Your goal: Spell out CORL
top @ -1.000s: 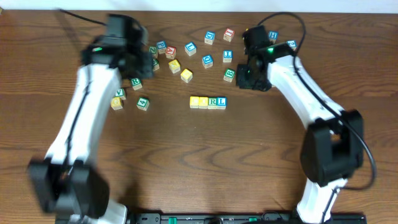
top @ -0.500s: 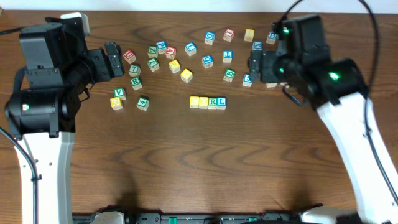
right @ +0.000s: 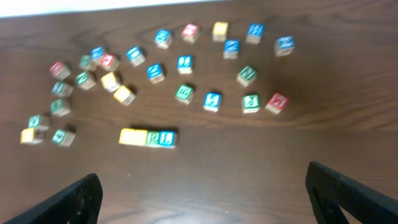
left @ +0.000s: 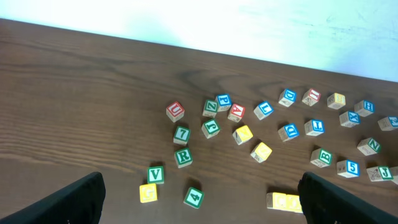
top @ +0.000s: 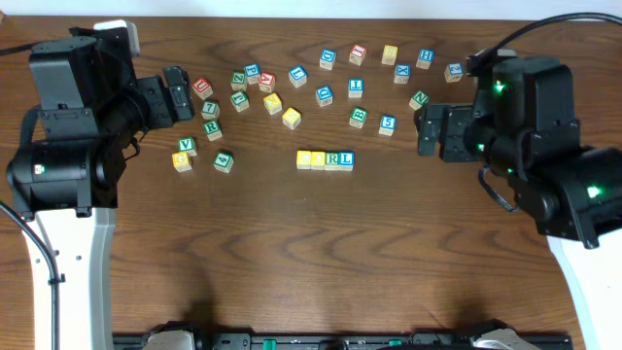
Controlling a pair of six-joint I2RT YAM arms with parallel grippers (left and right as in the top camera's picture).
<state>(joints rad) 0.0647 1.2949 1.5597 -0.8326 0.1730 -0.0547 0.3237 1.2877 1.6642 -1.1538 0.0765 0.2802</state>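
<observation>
The CORL row (top: 326,159) lies mid-table: two yellow-topped cubes (top: 311,158), then a green R (top: 333,158) and a blue L (top: 347,158), side by side and touching. The right wrist view shows the row (right: 148,137) blurred. In the left wrist view only its yellow end (left: 283,201) shows, the other cubes hidden behind a finger. My left gripper (top: 180,94) (left: 202,208) hangs open and empty, raised at the left. My right gripper (top: 428,129) (right: 202,186) hangs open and empty at the right, well away from the row.
Several loose letter and number cubes are scattered behind the row, from a red U (top: 202,88) at the left to a blue cube (top: 454,71) at the right. A yellow G (top: 182,160), a green V (top: 187,146) and a green 4 (top: 224,161) lie front left.
Both arms have pulled back from over the scattered cubes to the table's sides. Both grippers have opened wide. The four-cube row has not moved.
</observation>
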